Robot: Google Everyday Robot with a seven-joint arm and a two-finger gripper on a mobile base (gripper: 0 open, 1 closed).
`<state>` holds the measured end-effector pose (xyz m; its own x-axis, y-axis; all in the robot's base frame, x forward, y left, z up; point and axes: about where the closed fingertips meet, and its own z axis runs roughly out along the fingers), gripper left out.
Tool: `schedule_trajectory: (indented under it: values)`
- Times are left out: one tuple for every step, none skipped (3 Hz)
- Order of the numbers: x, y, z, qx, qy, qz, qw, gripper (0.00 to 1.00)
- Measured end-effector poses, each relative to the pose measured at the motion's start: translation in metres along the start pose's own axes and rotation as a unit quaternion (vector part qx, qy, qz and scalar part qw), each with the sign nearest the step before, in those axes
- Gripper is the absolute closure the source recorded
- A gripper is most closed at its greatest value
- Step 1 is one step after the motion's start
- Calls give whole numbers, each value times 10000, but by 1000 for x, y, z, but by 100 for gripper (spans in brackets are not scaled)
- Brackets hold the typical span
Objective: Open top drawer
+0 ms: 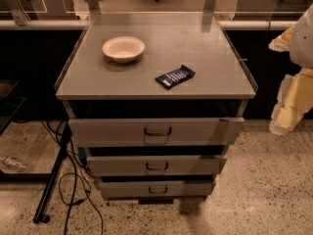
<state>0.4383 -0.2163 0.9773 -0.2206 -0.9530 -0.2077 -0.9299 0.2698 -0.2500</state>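
Observation:
The top drawer [112, 131] is the widest and tallest of three grey drawers in the cabinet at centre. Its small dark loop handle [157, 131] sits in the middle of the flat front panel. A dark gap shows between this front and the cabinet top above it. My gripper [287, 112], pale yellow and white, hangs at the right edge of the view. It is to the right of the cabinet, higher than the top drawer, apart from it and well away from the handle.
A cream bowl [123, 48] and a dark blue snack bar [175, 76] lie on the grey cabinet top [205, 48]. Two narrower drawers [156, 166] [157, 189] sit below. A black stand leg [51, 180] and cables [73, 190] lie on the speckled floor at left.

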Motion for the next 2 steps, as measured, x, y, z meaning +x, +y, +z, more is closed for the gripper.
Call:
schedule_trajectory:
  values:
    - [-2, 0, -1, 39, 5, -34, 10000, 0]
    - [-5, 5, 17, 138, -22, -229, 9996, 0]
